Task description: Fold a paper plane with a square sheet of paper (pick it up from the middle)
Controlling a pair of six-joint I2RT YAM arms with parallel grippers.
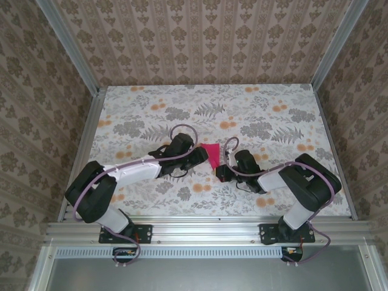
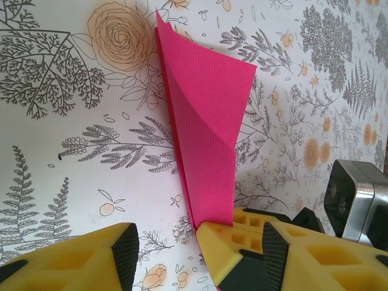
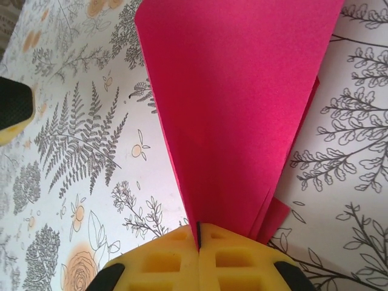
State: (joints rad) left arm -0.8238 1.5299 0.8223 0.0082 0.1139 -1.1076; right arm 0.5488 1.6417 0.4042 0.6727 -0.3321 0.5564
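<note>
1. Worktop (image 1: 151, 115) — a white cover printed with grey leaves and orange flowers, shut in on three sides by brown patterned panels (image 1: 206, 42).
2. Left arm (image 1: 130, 170) runs from its base at 7 o'clock of the top view in toward the middle. Right arm (image 1: 303, 182) comes in from 5 o'clock, elbow bent, to the same spot.
3. Left hand (image 2: 201, 257) is spread and pinches nothing. In its own wrist view one yellow finger (image 2: 85, 264) sits at 7 o'clock and the other at 5 o'clock, standing on either side of the right hand's tips. The 7 o'clock finger is well clear of the paper.
4. Right hand (image 3: 198, 242) is pressed together, pinching the narrow end of the paper. In the left wrist view its tips sit at 6 o'clock, with its camera block (image 2: 357, 200) at 4 o'clock.
5. Paper (image 1: 211, 151) — magenta-pink, near the middle of the worktop, with the left hand at its 9 o'clock and the right hand at its 5 o'clock. It is folded to a narrow wedge (image 2: 206, 121), widening from the pinched end toward 12 o'clock in both wrist views. Layers (image 3: 236, 109) fan apart slightly beside the grip at 5 o'clock. I cannot tell whether its far end touches the worktop.
</note>
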